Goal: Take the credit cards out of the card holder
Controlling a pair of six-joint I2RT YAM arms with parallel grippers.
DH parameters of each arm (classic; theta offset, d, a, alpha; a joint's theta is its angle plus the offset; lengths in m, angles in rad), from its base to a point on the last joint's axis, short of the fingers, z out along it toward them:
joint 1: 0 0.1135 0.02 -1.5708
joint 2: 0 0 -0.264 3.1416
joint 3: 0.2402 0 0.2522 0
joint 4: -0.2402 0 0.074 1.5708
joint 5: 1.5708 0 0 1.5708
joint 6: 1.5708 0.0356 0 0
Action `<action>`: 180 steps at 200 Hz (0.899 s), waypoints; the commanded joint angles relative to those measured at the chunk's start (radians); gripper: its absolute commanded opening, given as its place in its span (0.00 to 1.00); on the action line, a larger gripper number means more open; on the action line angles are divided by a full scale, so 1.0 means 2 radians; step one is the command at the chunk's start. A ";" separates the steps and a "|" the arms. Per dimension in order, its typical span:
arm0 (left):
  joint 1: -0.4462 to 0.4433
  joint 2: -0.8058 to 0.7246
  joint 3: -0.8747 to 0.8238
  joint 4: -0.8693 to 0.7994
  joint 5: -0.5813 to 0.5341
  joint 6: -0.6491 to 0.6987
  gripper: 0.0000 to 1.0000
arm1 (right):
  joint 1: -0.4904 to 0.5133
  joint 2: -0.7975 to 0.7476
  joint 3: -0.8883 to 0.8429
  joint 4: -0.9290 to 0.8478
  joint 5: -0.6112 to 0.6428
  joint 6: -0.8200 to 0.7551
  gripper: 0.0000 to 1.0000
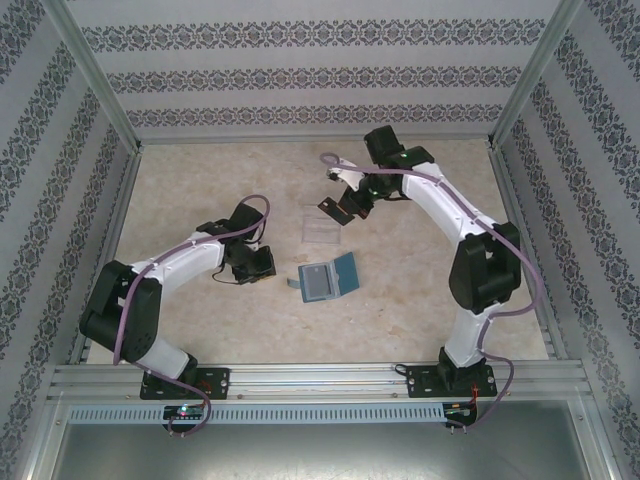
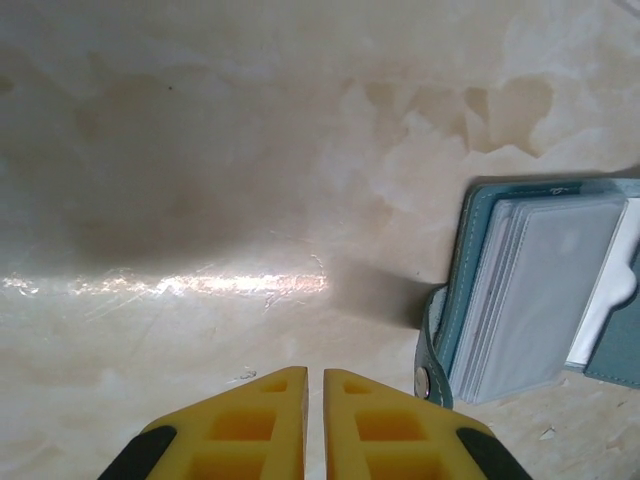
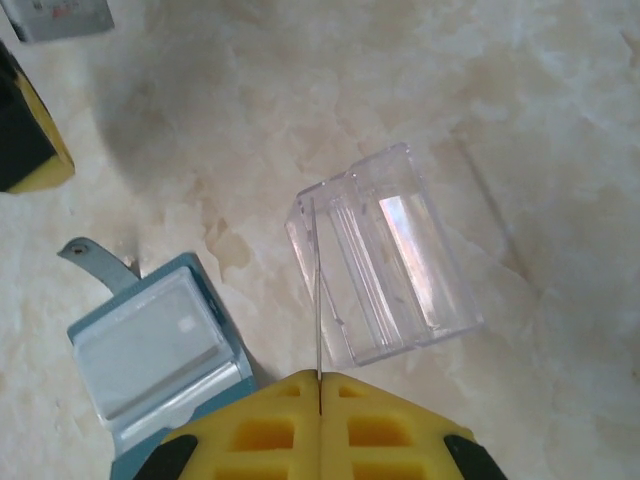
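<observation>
Card holder (image 1: 328, 280) lying open on the counter (image 1: 200, 180) between the two arms, clear sleeves facing up, left tool (image 2: 314, 385) near its side tab, all but closed and empty, right tool (image 3: 320, 378) clamped on a thin credit card (image 3: 318, 290), seen edge-on over the clear plastic box (image 3: 390, 260)

Marbled beige table (image 1: 420, 300): open card holder (image 1: 328, 279), clear box (image 1: 322, 225), dark card (image 3: 60, 15).
</observation>
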 commanded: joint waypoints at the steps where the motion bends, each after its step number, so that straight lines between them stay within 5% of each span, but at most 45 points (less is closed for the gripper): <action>1: 0.007 -0.015 -0.008 0.017 0.002 -0.011 0.12 | 0.018 0.035 0.053 -0.082 0.034 -0.075 0.00; 67: 0.013 -0.033 -0.033 0.023 0.000 -0.020 0.12 | 0.049 0.145 0.212 -0.188 0.090 -0.125 0.00; 180: 0.021 -0.035 -0.052 0.031 0.006 -0.021 0.13 | 0.077 0.251 0.322 -0.232 0.146 -0.157 0.00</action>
